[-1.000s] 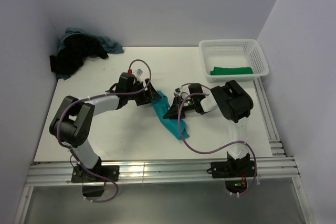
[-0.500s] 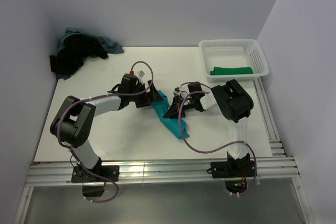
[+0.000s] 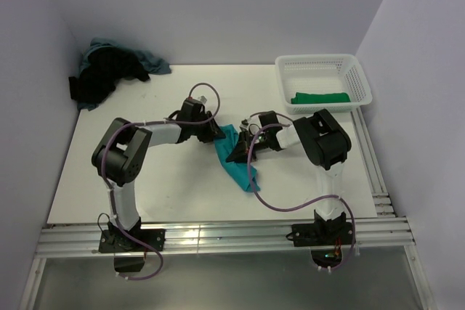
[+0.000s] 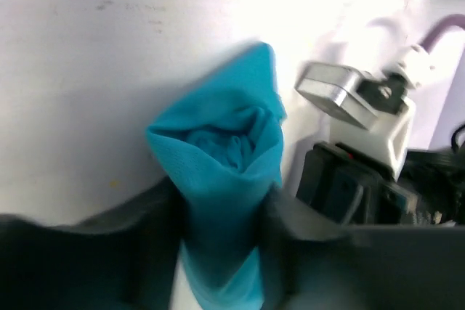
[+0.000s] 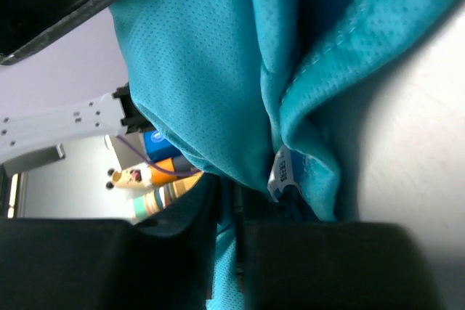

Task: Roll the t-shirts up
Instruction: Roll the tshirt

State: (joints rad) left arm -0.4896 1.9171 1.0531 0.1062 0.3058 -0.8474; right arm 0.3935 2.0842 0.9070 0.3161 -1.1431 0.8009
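shirt: bright teal mesh t-shirt, bunched long on the white worktop
left hand: clamping its rolled end
right hand: pinching a fold (same shirt)

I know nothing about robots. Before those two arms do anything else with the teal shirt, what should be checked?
1. Left gripper closed around the teal shirt: ok, the cloth fills the gap.
2. Right gripper shut on the cloth: ok.
3. Roll tight: not ok, its end gapes open in the left wrist view.
4. Cable of the right arm clear of the shirt: cannot tell, it passes right by the near end.
5. Basket has room: ok, only a green shirt lies inside.
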